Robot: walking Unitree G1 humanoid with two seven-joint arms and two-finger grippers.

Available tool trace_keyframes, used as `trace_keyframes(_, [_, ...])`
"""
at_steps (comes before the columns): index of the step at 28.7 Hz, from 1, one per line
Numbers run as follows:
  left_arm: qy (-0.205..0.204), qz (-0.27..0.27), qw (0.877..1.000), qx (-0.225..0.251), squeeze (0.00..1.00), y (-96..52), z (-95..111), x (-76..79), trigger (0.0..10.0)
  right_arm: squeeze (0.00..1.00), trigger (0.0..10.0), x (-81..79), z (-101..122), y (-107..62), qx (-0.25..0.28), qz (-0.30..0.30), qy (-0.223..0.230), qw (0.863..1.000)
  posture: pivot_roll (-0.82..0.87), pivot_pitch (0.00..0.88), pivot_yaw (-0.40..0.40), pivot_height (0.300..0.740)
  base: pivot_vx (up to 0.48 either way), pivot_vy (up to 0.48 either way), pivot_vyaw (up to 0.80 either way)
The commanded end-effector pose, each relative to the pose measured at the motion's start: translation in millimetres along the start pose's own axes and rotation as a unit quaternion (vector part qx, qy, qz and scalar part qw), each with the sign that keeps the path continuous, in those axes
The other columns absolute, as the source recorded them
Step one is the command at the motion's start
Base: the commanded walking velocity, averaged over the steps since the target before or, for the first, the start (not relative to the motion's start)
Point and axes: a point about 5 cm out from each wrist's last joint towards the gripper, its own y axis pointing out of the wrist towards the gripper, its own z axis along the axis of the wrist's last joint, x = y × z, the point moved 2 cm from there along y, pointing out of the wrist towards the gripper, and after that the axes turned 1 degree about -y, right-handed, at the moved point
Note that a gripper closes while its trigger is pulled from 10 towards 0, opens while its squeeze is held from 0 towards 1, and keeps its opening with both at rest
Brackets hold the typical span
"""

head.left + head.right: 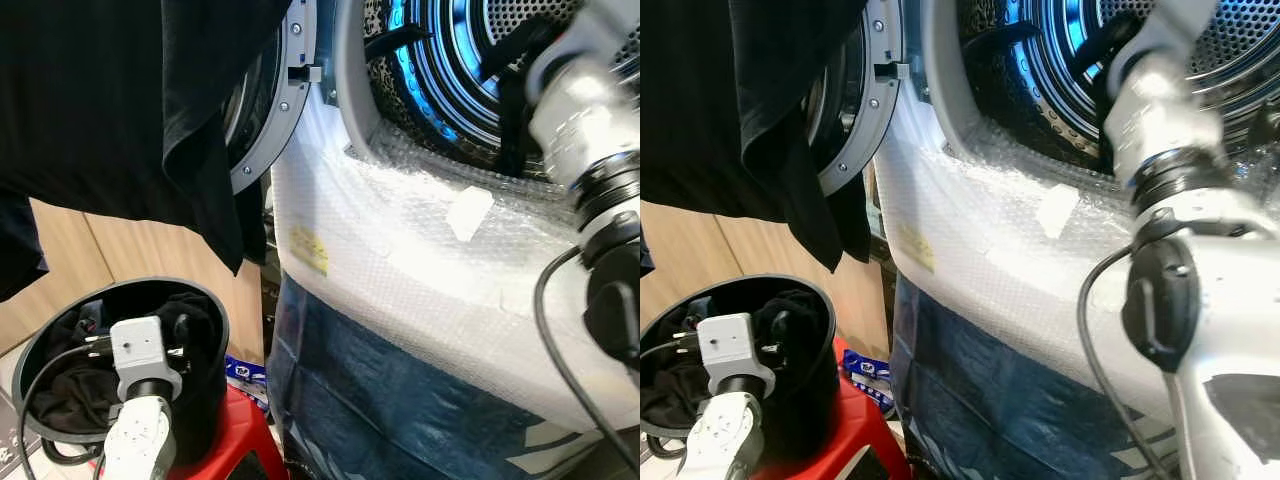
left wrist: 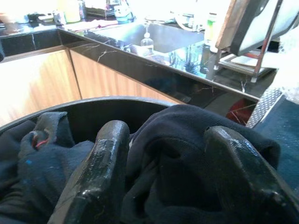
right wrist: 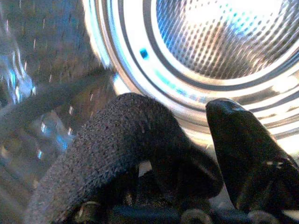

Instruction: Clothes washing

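On the left, one black bucket point(image 1: 205, 300) on a red stool point(image 1: 240, 440) holds a heap of dark clothes point(image 2: 187, 154); the left gripper point(image 2: 173, 182) sits in it, fingers spread around a fold. One black garment point(image 1: 120, 100) hangs above. To the right, one washing machine point(image 1: 420, 260), bubble-wrapped, stands open; the right gripper point(image 3: 187, 154) reaches into its drum point(image 3: 224, 42), a dark knit cloth point(image 3: 117, 140) draped over one finger.

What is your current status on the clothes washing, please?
Left gripper open, down in the black bucket over dark clothes. Right gripper at washer drum, dark cloth over one finger. Black garment drapes the door.
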Motion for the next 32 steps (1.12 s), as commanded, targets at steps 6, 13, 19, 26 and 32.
trace_keyframes(6, [-0.008, 0.003, 1.0, 0.0, 0.0, 0.1, 0.4, -1.1, 10.0, 1.0, 10.0, 19.3, 93.7, -11.8, 0.174, -0.05, 0.097, 0.979, 0.06, 0.0, -0.036, 0.74, 0.0, 0.0, 0.0])
trace_keyframes(13, [-0.009, -0.004, 1.0, -0.006, 0.0, 0.0, -2.2, 2.3, 10.0, 1.0, 10.0, -2.3, -4.5, -0.2, -0.023, 0.012, 0.007, 1.0, 0.05, 0.0, -0.032, 0.74, 0.0, 0.0, 0.0])
trace_keyframes(19, [-0.008, -0.01, 1.0, -0.005, 0.0, 1.7, -0.9, 4.2, 10.0, 1.0, 10.0, -6.8, 46.6, -3.9, 0.09, 0.016, 0.061, 0.994, 0.05, 0.0, -0.027, 0.74, 0.0, 0.0, 0.0])
trace_keyframes(26, [-0.012, -0.004, 1.0, 0.001, 0.0, 3.1, 1.8, 4.3, 10.0, 1.0, 10.0, 20.4, 84.3, -10.3, 0.175, -0.045, 0.124, 0.976, 0.05, 0.0, -0.033, 0.74, 0.0, 0.0, 0.0])
trace_keyframes(32, [-0.012, -0.013, 1.0, -0.002, 0.0, 4.2, 0.6, 7.5, 10.0, 1.0, 10.0, -2.3, 4.2, -0.1, 0.015, 0.016, -0.013, 1.0, 0.03, 0.0, -0.025, 0.74, 0.0, 0.0, 0.0])
